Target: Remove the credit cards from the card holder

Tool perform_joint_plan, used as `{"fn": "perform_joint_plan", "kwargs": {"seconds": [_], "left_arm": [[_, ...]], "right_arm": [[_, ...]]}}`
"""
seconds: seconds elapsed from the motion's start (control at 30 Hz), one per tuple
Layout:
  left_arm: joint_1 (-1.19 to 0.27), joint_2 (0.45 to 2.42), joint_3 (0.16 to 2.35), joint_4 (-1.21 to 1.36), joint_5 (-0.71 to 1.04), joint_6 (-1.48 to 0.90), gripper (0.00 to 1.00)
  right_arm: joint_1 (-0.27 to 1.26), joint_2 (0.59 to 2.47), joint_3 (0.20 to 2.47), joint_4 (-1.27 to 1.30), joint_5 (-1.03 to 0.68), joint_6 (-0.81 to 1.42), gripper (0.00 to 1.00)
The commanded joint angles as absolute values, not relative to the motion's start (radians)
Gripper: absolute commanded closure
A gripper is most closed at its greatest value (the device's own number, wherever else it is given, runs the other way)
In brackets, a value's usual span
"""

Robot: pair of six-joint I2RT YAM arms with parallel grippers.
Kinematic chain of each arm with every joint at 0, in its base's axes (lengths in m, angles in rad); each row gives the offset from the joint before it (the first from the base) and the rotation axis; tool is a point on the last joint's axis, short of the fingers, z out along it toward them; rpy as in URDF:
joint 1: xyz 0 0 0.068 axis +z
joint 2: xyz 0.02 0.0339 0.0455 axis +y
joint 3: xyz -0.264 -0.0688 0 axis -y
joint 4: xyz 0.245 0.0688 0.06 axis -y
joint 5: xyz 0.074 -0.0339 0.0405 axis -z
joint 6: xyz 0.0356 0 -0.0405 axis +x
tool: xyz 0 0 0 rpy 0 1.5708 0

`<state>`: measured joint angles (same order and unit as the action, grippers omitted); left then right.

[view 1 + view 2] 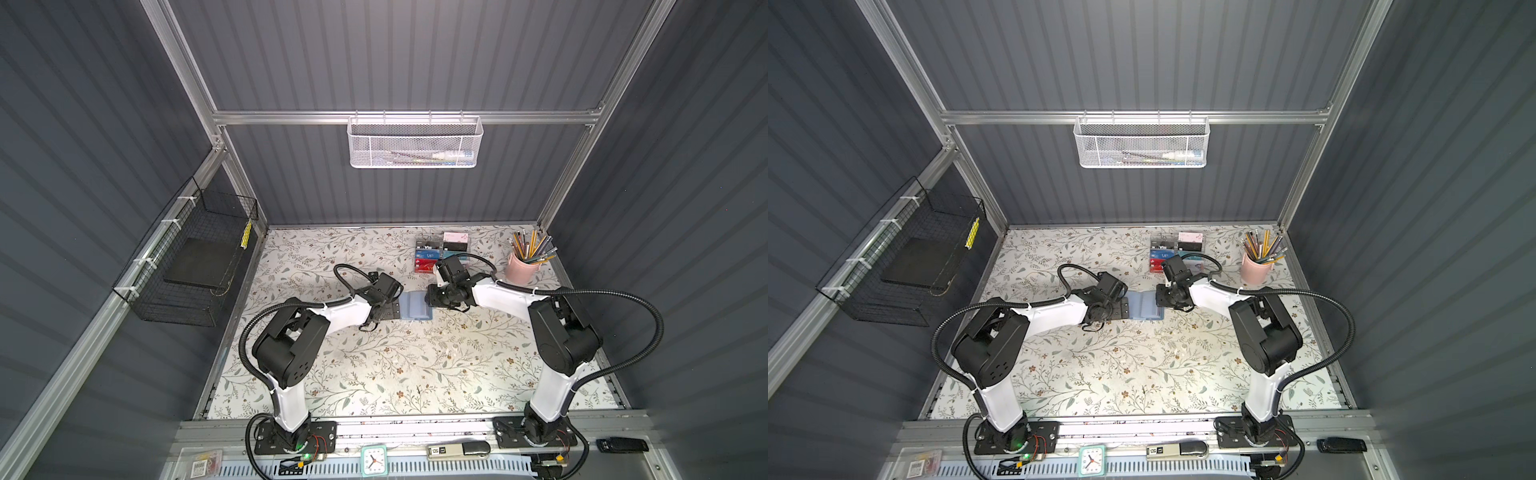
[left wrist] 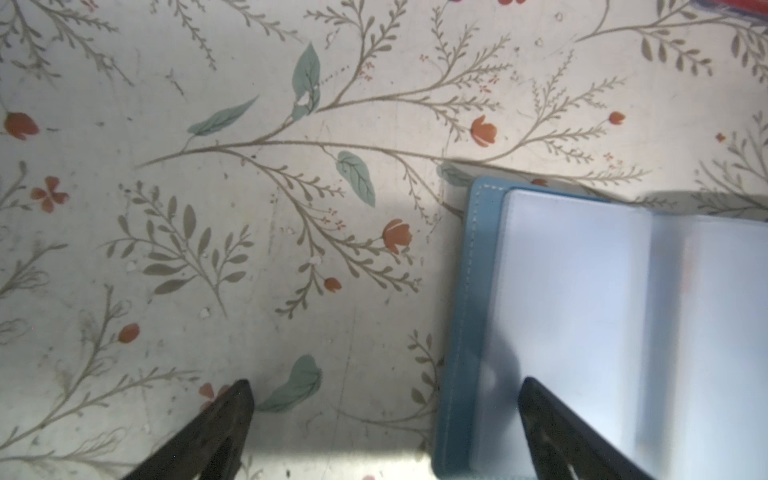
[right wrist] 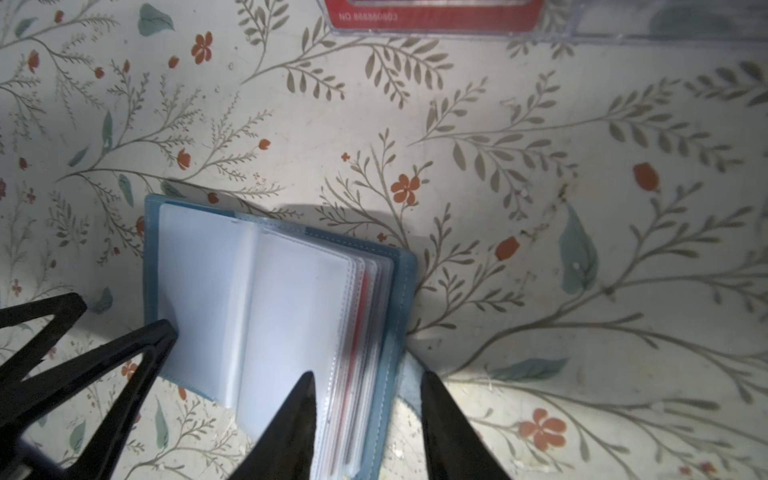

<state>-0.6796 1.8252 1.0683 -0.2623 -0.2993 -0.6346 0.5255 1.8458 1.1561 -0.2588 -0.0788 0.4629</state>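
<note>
The slate-blue card holder (image 1: 415, 306) (image 1: 1144, 306) lies open mid-table between both grippers. Its clear sleeves (image 3: 291, 291) fan out, and the red edge of one of the credit cards (image 3: 362, 316) shows between the sleeves; the other cards are hidden. My left gripper (image 2: 384, 384) is open wide, one finger (image 2: 540, 411) over the holder's (image 2: 582, 311) left page, the other over bare table. My right gripper (image 3: 368, 376) is open, its fingers straddling the sleeve stack and the holder's right cover edge, holding nothing.
A clear acrylic rack (image 1: 442, 253) with several cards stands behind the right gripper; its red card (image 3: 432, 16) shows in the right wrist view. A pink cup of pencils (image 1: 521, 266) stands back right. A black wire basket (image 1: 187, 270) hangs on the left wall.
</note>
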Motion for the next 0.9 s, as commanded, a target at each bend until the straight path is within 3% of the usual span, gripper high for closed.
{"fn": "perform_joint_plan", "kwargs": {"seconds": [0.0,0.87], "left_arm": [[-0.675,1.787,1.075,-0.274,-0.276,-0.622,0.00],[-0.675,1.781,1.062,-0.255,-0.254,-0.623,0.00]], "right_arm": [[0.532,1.867,1.188,-0.304,-0.015,0.438,0.54],[0.558,1.929,1.241,-0.342,0.051,0.409,0.53]]}}
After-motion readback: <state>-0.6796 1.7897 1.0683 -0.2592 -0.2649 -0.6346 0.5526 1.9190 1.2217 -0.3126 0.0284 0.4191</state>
